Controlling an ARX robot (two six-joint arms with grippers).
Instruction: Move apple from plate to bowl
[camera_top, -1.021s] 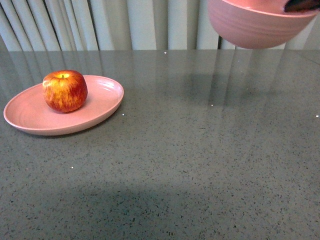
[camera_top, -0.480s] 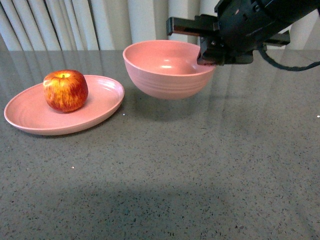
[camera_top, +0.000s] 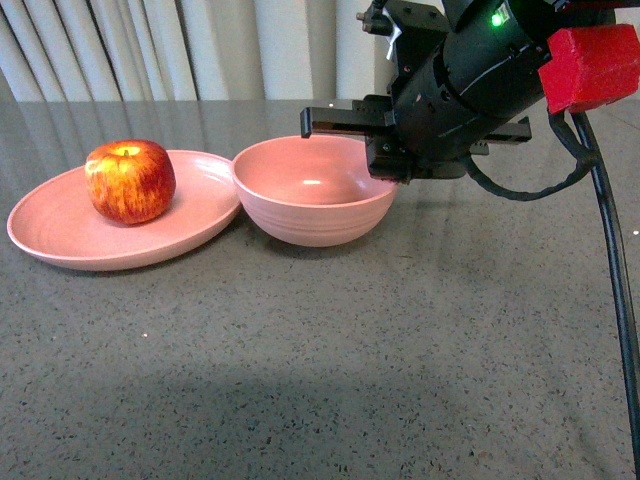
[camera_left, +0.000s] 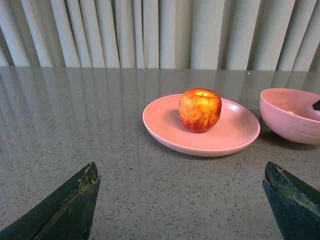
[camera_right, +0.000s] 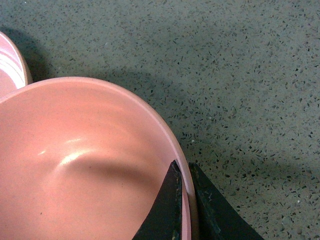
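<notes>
pale pleated curtains (camera_top: 150, 50) are seen behind a speckled grey table (camera_top: 350, 360). furthest left, the left gripper (camera_left: 181, 167) is held wide open and empty, low over the table and well short of the plate (camera_top: 60, 235). the apple (camera_top: 130, 180) is seated upright on the plate, untouched. just beside the plate's right edge the bowl (camera_top: 310, 195) is set; whether the two touch cannot be told. the bowl's right rim is pinched by the closed right gripper (camera_right: 184, 172), one finger inside and one outside. trouble could be caused at release: if the inner finger is dragged off carelessly, the bowl may be tipped or shoved into the plate, and the round apple could be set rolling. through a weak or off-centre grasp, the apple could likewise be dropped short of the bowl.
</notes>
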